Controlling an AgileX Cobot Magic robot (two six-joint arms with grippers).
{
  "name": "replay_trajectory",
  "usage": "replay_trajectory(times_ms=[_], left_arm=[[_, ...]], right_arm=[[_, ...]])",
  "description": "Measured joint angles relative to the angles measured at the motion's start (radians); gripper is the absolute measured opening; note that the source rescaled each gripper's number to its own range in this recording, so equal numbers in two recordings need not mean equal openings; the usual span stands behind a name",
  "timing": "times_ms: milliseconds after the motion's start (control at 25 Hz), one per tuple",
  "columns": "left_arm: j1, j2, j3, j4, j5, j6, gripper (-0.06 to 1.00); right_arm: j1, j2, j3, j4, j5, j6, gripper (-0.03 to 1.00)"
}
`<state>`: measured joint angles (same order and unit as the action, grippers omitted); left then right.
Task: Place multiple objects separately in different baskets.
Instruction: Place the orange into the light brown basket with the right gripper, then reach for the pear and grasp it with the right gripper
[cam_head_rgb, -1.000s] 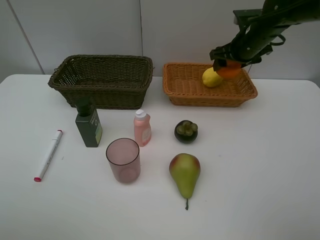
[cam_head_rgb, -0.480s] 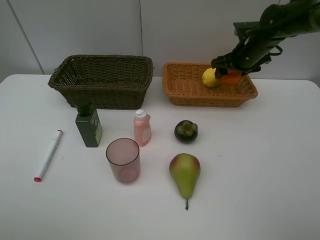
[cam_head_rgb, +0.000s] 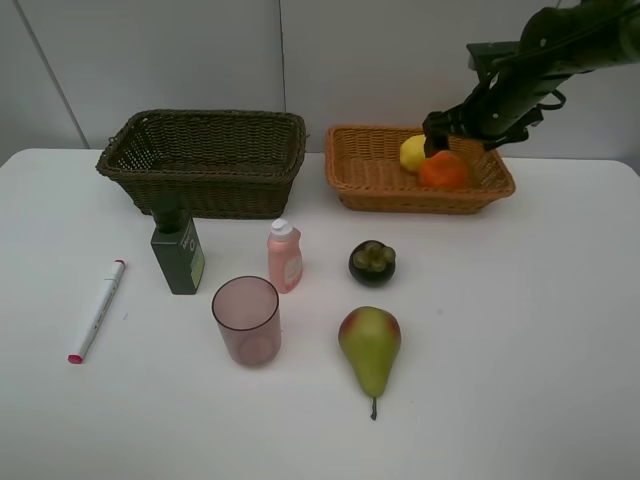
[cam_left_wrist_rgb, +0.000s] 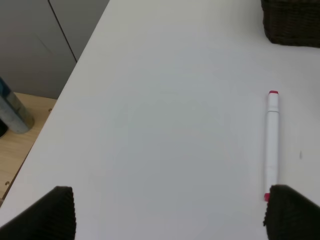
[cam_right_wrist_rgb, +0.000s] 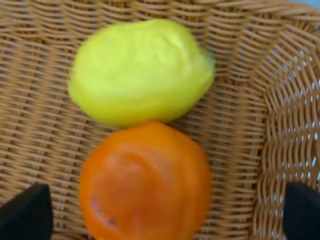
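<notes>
exterior high view:
- done: yellow lemon (cam_head_rgb: 414, 153) and orange (cam_head_rgb: 443, 170) lie in the light orange-tan basket (cam_head_rgb: 370, 195), touching each other.
- right gripper (cam_head_rgb: 462, 138): hovers right over the orange, at the basket's right end. We can't read the jaws from here.
- dark olive-brown basket (cam_head_rgb: 200, 190): we see nothing inside it from this angle.
- left to sort: dark green bottle (cam_head_rgb: 178, 255), small pink bottle (cam_head_rgb: 284, 256), translucent pink cup (cam_head_rgb: 246, 320), dark mangosteen (cam_head_rgb: 372, 262), green-red pear (cam_head_rgb: 370, 348) and white red-tipped marker (cam_head_rgb: 97, 310), all on the table (cam_head_rgb: 520, 330) in front of the baskets.
- progress: we count two of eight in. Our guess is that fruit goes in the light basket, so the pear and mangosteen go there next and the other four into the dark one.

left wrist view:
- left gripper (cam_left_wrist_rgb: 172, 215): jaws spread wide, nothing between them, over bare table near its edge.
- marker: lies flat, its end just beside one fingertip, not gripped. A corner of the dark basket shows beyond it.

right wrist view:
- hand state: fingertips (cam_right_wrist_rgb: 25, 215) stand wide apart on either side of the orange and clear of it, so we call it let go.
- orange: rests on the wicker floor against the lemon, near the basket wall.
</notes>
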<state>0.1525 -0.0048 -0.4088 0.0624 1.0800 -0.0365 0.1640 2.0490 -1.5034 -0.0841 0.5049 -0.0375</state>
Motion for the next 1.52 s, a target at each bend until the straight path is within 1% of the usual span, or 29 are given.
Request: replay_trajectory(times_ms=[80,200,360,520,680,840,960,1080,1280,1440,1520], left_arm=[[0.000,0.000,0.000,0.000,0.000,0.000,1.00],[0.000,0.000,0.000,0.000,0.000,0.000,1.00],[0.000,0.000,0.000,0.000,0.000,0.000,1.00],[0.000,0.000,0.000,0.000,0.000,0.000,1.00],[0.000,0.000,0.000,0.000,0.000,0.000,1.00],[0.000,0.000,0.000,0.000,0.000,0.000,1.00],[0.000,0.000,0.000,0.000,0.000,0.000,1.00],[0.000,0.000,0.000,0.000,0.000,0.000,1.00],[0.000,0.000,0.000,0.000,0.000,0.000,1.00],[0.000,0.000,0.000,0.000,0.000,0.000,1.00],[0.000,0.000,0.000,0.000,0.000,0.000,1.00]], right_arm=[[0.000,0.000,0.000,0.000,0.000,0.000,0.99],[0.000,-0.002,0.000,0.000,0.003,0.000,1.00],[0.000,-0.035,0.000,0.034,0.064,0.000,1.00],[0.000,-0.111,0.000,0.094,0.188,0.000,1.00],[0.003,-0.179,-0.002,0.169,0.377,0.000,1.00],[0.044,-0.211,-0.002,0.197,0.544,0.011,1.00],[0.094,-0.217,-0.002,0.207,0.617,0.038,1.00],[0.151,-0.221,-0.002,0.211,0.655,0.092,1.00],[0.244,-0.221,0.020,0.204,0.689,0.183,1.00],[0.317,-0.224,0.071,0.186,0.685,0.254,1.00],[0.351,-0.236,0.125,0.169,0.655,0.290,1.00]])
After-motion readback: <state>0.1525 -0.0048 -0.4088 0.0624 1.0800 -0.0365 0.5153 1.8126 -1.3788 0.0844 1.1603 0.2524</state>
